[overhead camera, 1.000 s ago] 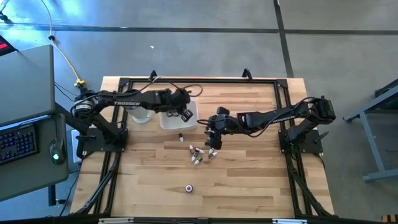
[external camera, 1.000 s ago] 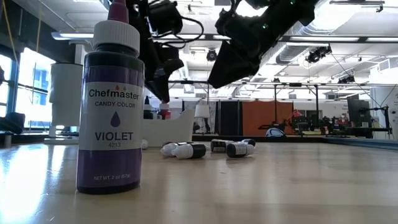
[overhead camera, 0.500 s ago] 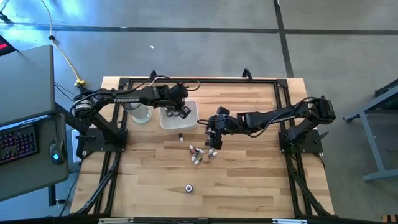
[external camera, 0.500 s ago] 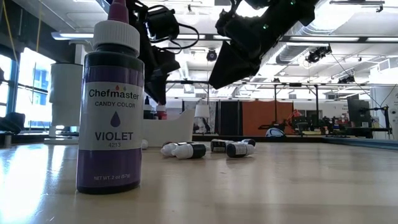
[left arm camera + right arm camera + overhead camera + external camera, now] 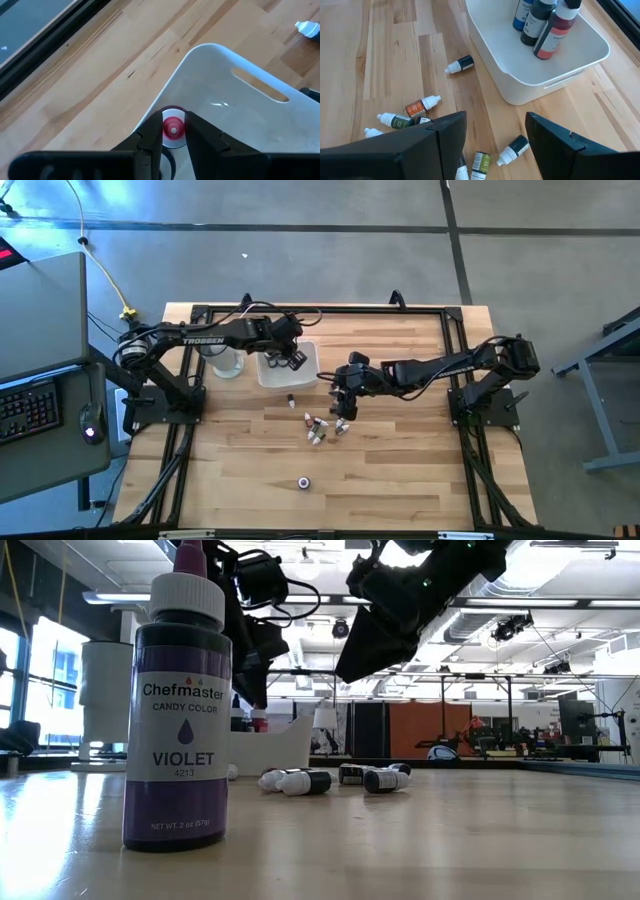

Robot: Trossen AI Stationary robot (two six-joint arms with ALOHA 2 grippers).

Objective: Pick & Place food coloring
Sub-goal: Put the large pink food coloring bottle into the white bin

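Your white tray [image 5: 540, 75] sits under the left gripper [image 5: 173, 134], whose narrow jaws flank a red-capped bottle [image 5: 173, 128]. Your right gripper [image 5: 495, 135], half open and empty, hovers above the scattered food coloring [image 5: 422, 106].

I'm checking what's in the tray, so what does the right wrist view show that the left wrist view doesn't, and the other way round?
Only the right wrist view shows three upright bottles standing in one corner of the white tray, plus small bottles lying loose on the wooden table.

Only the left wrist view shows the left pincer over the tray, with a red-capped bottle between its fingers.

Both show the white tray and the table.
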